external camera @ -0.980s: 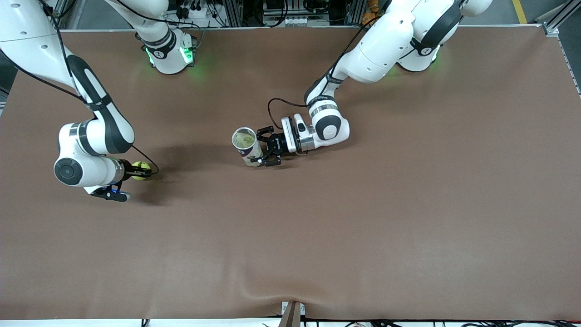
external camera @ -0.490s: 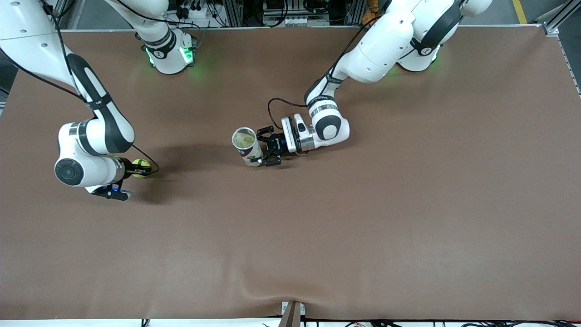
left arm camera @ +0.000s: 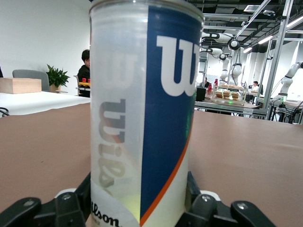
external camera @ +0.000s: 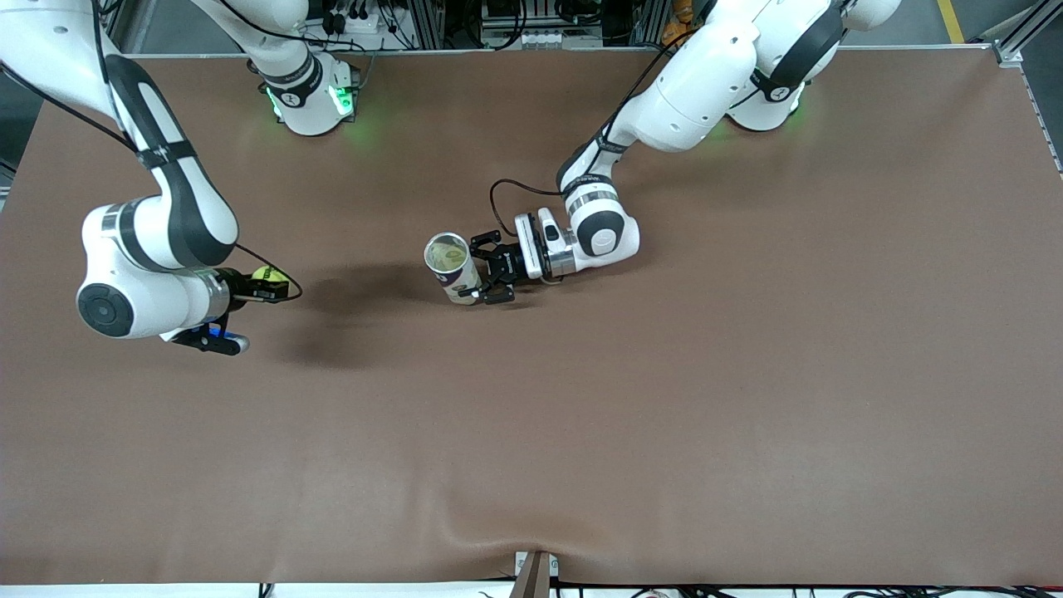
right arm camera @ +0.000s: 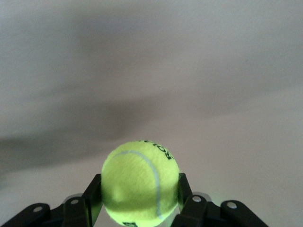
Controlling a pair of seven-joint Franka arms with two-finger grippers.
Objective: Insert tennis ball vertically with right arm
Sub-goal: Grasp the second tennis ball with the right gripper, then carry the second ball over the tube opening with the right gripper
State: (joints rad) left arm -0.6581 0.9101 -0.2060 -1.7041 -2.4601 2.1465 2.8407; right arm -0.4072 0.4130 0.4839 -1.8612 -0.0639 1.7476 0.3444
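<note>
right claw [external camera: 270,287] grips the tennis ball [right arm camera: 140,182] above the table [external camera: 664,399]; left claw [external camera: 475,270] clamps the upright can [left arm camera: 144,113].

Brown table [external camera: 664,415] w/ 1 upright ball can [external camera: 453,267].

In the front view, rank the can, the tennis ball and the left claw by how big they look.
1. Can, upright in the left claw, and the left claw itself look about alike; I won't rank them.
2. Ball, smallest, partly hidden in the right claw, which holds it above the table.
</note>
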